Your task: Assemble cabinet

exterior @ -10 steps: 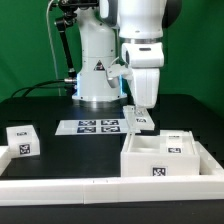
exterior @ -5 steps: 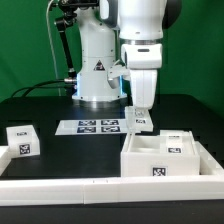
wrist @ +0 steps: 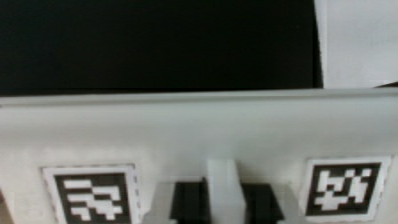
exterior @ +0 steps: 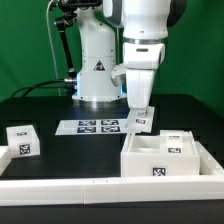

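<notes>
While the white cube (exterior: 22, 139) and the marker board (exterior: 97, 126) lie toward the exterior view's left, your gripper (exterior: 140, 106) is clamped on a tagged cabinet panel (exterior: 141, 121), with the cabinet body (exterior: 140, 164) just in front of it. If that panel twists in the grip, it could jam against the body's wall.

No legible text; square tags (exterior: 160, 171) on cabinet (exterior: 140, 155), marker board (exterior: 95, 126).

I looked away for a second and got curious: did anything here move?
The robot arm twisted and leaned slightly toward the exterior view's right, its jaws closed on the small tagged panel, which barely shifted. The big white box, the little cube and the marker board stayed put.
</notes>
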Available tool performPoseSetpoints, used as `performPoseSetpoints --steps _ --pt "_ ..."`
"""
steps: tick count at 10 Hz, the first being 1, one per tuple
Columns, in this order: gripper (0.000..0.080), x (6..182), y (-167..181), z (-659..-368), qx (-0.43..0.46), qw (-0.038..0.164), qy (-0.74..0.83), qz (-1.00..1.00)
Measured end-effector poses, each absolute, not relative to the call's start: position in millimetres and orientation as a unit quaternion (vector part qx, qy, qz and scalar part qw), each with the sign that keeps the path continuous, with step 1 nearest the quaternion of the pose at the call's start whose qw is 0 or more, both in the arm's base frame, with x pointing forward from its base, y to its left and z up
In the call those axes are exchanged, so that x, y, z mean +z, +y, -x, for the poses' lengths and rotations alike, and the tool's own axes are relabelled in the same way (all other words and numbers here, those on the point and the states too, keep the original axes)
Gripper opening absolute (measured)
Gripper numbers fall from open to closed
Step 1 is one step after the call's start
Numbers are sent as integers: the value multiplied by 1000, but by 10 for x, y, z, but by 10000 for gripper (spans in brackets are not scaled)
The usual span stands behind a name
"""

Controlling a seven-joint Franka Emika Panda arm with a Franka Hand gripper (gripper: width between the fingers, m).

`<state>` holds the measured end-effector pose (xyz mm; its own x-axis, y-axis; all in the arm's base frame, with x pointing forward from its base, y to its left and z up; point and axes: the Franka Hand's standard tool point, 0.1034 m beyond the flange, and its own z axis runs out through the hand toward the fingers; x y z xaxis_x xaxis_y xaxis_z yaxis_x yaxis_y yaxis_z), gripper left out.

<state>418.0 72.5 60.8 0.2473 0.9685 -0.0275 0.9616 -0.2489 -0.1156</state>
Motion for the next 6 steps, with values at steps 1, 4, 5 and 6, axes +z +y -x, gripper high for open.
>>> performPoseSetpoints --steps 1,4,5,6 --pt "70 583 741 -4197 40 37 -612 789" --pt "70 598 773 -4301 34 35 -612 789" --pt "70 590 761 -4319 33 36 -614 788" --pt "70 585 764 -4314 32 35 -613 789"
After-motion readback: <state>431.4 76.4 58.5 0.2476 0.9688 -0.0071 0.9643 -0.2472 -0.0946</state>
